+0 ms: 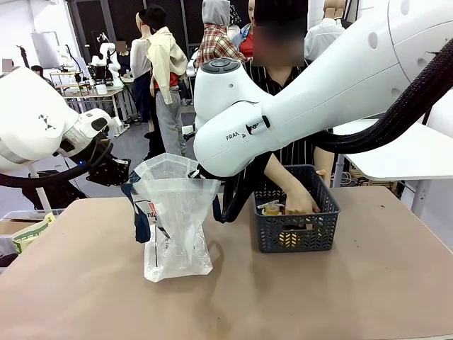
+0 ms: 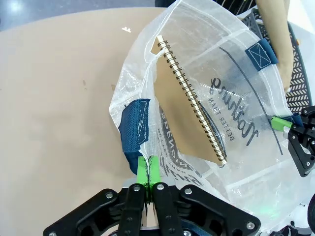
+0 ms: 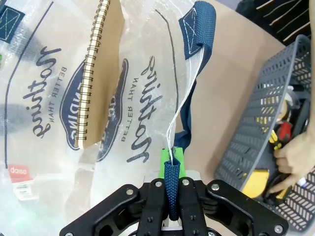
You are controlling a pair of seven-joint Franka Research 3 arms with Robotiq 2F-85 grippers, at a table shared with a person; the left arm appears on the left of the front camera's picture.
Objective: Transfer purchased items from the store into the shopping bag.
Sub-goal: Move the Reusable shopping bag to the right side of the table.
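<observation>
I've got the shopping bag (image 1: pixel 173 212) standing upright left of centre on the table (image 1: pixel 354 297), its mouth stretched open between my two grippers. Down inside, a brown spiral-bound notebook (image 2: pixel 182 113) leans tilted against the translucent wall.

Left gripper (image 2: pixel 147 169): green pads pressed flat together on the bag's rim, right beside a blue handle patch. Right gripper (image 3: pixel 172 162): jaws clamped tight on the blue strap (image 3: pixel 170 191), which runs up between the pads to the far rim.

Just to the right of the bag, across a narrow strip of bare table, sits the basket (image 1: pixel 297 234), with a yellowish item (image 1: pixel 271 209) and other small goods inside. The person's hand (image 1: pixel 301 204) is down in it from the far side, fingers curled among the goods. I cannot tell whether they are gripping anything.

Room to move: the tan tabletop is bare and wide in front of the bag and the basket, and to the basket's right. The bag's top edge is hemmed in by both arms.

The left arm comes in low from the left. The right arm sweeps in from the upper right and crosses the middle, its thick white joint hanging over the bag and the gap. Behind it, a white table (image 1: pixel 410 156) stands at the right, and the room beyond is busy.
</observation>
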